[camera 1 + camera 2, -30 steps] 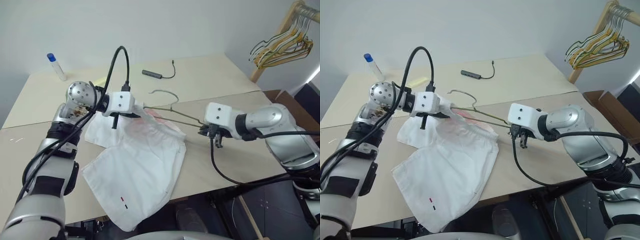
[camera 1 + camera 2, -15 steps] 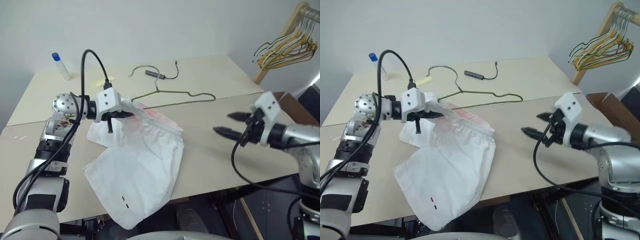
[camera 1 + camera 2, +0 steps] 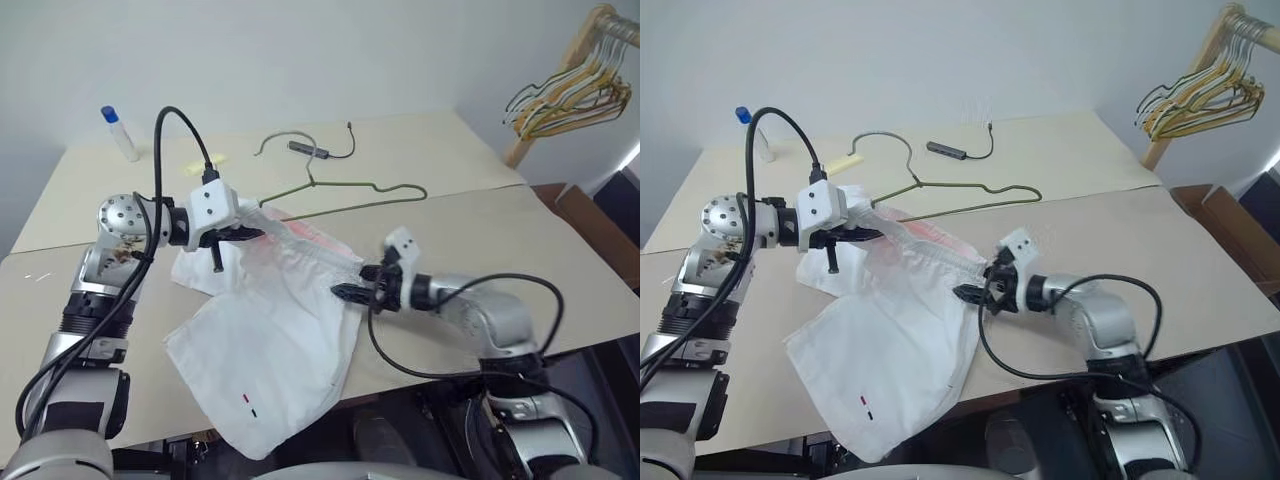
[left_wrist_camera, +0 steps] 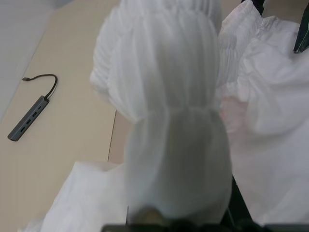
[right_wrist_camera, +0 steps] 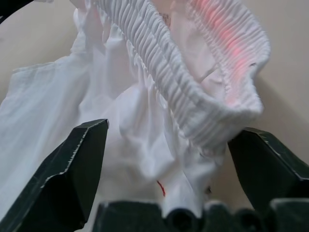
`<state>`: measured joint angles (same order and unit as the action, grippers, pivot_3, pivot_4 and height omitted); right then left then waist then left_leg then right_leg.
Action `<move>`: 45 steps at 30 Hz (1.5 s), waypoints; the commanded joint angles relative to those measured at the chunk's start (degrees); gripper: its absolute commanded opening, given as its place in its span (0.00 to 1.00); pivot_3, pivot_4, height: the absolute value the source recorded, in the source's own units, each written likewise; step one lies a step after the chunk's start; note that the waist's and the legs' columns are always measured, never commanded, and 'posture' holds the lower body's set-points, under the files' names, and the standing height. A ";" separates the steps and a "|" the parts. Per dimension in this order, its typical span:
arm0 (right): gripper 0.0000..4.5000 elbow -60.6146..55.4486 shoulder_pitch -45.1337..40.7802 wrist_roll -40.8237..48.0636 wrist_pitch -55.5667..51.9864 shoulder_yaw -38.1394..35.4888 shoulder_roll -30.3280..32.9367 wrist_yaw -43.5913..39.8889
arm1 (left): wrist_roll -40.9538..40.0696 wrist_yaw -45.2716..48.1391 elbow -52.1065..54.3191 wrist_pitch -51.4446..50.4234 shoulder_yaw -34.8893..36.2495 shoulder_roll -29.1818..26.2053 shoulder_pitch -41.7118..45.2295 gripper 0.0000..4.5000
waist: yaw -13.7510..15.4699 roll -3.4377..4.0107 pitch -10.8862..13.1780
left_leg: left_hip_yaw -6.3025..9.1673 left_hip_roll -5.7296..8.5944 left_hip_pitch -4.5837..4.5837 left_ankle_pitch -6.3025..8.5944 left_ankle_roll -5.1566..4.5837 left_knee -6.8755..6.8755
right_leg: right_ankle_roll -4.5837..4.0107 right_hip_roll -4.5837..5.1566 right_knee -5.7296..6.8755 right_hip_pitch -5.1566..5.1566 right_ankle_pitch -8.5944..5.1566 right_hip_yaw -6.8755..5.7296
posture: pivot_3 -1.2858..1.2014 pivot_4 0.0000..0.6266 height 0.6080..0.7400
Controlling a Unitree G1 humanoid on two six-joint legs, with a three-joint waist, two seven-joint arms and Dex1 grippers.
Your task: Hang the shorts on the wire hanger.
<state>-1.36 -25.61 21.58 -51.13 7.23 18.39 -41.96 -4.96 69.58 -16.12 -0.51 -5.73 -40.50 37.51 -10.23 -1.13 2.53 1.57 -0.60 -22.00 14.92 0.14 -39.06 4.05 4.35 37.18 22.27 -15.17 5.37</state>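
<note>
On the table (image 3: pixel 470 230) the shorts (image 3: pixel 270 350) lie spread, with one leg hanging over the near edge. I see my left gripper (image 3: pixel 250 232) clamped on the gathered waistband at the far corner of the shorts and lifting it a little. My right gripper (image 3: pixel 352 288) is at the waistband's other end, its fingers (image 5: pixel 77 164) spread wide on both sides of the elastic, not pinching it. Just behind the shorts lies the wire hanger (image 3: pixel 350 190), one end under the raised waistband. Beyond the shorts are a cable adapter (image 3: pixel 305 148) and a small bottle (image 3: pixel 119 133).
</note>
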 commanded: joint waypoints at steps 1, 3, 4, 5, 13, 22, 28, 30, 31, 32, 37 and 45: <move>0.72 1.66 -2.03 1.19 2.00 -1.72 -1.01 0.24 | -1.46 -0.64 2.37 -0.52 1.69 -0.97 0.44 0.00 | 0.26 0.00 0.00 | 0.01 0.02 0.00 0.00 0.00 0.00 | 0.00 0.01 0.00 0.00 0.00 -0.01 | 0.47 0.00 1.00; 0.57 0.65 -1.74 2.61 1.68 -2.93 -0.96 -0.23 | -1.62 -0.71 2.78 -0.91 1.90 -1.23 0.16 0.00 | 0.24 0.00 0.00 | 0.03 0.01 -0.01 0.00 0.01 0.00 | 0.00 0.01 0.01 0.00 0.00 -0.02 | 0.47 0.00 1.00; 0.47 0.16 -1.31 2.93 1.75 -3.47 -0.94 0.02 | -1.64 -0.74 2.86 -0.98 1.97 -1.38 0.02 0.00 | 0.20 0.00 0.00 | 0.03 0.01 -0.01 0.00 0.00 0.00 | 0.00 0.01 0.01 0.01 0.00 -0.02 | 0.47 0.00 1.00; 0.38 -0.24 -0.86 3.27 1.63 -3.92 -0.78 0.25 | -1.66 -0.73 2.82 -0.90 2.04 -1.55 -0.16 0.00 | 0.17 0.00 0.00 | 0.03 0.01 0.00 0.00 0.00 0.00 | 0.00 0.01 0.02 0.00 0.00 -0.02 | 0.47 0.00 1.00; 0.01 -4.13 2.50 4.86 1.25 -11.08 4.44 1.97 | -4.46 2.99 4.63 -1.17 3.42 -5.97 -4.60 0.00 | -0.20 0.00 0.00 | 0.02 -0.01 0.00 0.00 0.00 0.01 | 0.00 0.00 0.02 0.02 0.00 0.01 | 0.46 0.00 1.00; 0.01 -1.98 0.64 7.86 2.16 -14.70 16.42 -4.15 | -0.19 4.09 0.76 4.04 0.65 -10.18 -5.03 0.00 | -0.09 0.00 0.00 | -0.04 -0.03 0.05 0.00 0.00 0.02 | 0.01 -0.04 -0.04 -0.06 -0.01 0.00 | 0.46 0.00 1.00; 0.01 -0.98 -0.08 7.30 3.33 -13.27 19.73 -5.93 | 1.11 3.40 0.06 4.87 -0.85 -10.57 -5.16 0.00 | -0.17 0.00 0.00 | -0.04 -0.03 -0.02 0.00 0.00 0.02 | 0.01 -0.03 -0.08 -0.02 -0.01 0.00 | 0.46 0.00 1.00; 0.01 -1.03 0.11 7.45 3.64 -13.20 20.63 -6.59 | -0.02 3.07 -0.62 4.46 -0.31 -10.22 -5.04 0.00 | -0.15 0.00 0.00 | -0.04 -0.02 -0.02 0.00 0.00 0.02 | 0.01 -0.02 -0.08 -0.02 -0.01 0.00 | 0.46 0.00 1.00; 0.01 -1.12 0.26 7.56 3.73 -13.24 20.94 -6.77 | -1.01 3.09 -0.45 3.73 0.06 -10.07 -5.06 0.00 | -0.13 0.00 0.00 | -0.04 -0.03 -0.01 0.00 0.00 0.02 | 0.01 -0.03 -0.07 -0.03 -0.01 0.00 | 0.46 0.00 1.00; 0.01 -1.13 0.38 7.64 3.78 -13.27 21.12 -6.81 | -2.01 3.42 -0.30 3.48 0.36 -9.97 -5.14 0.00 | -0.12 0.00 0.00 | -0.03 -0.03 -0.01 0.00 0.00 0.02 | 0.01 -0.03 -0.06 -0.02 -0.01 0.00 | 0.46 0.00 1.00; 0.01 -1.26 1.14 7.38 4.67 -12.53 21.60 -7.35 | -4.71 2.86 -0.03 4.19 1.31 -9.55 -6.31 0.00 | -0.16 0.00 0.00 | -0.04 -0.05 0.00 0.00 0.00 0.02 | 0.01 -0.04 -0.06 -0.03 -0.01 0.00 | 0.46 0.00 1.00; 0.01 -1.15 0.73 7.31 5.31 -12.30 22.14 -8.05 | -3.38 0.16 0.43 2.92 0.46 -9.93 -6.83 0.00 | 0.02 0.00 0.00 | -0.03 -0.04 -0.01 0.00 0.00 0.02 | 0.01 -0.03 -0.07 -0.03 -0.01 0.00 | 0.46 0.00 1.00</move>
<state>-3.00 -24.41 30.21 -47.20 -2.55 37.64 -50.66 -9.46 71.29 -14.34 3.47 -8.13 -48.53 30.80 -10.21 -1.13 2.53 1.54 -0.64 -22.01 14.92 0.14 -39.05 4.06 4.32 37.12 22.24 -15.18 5.37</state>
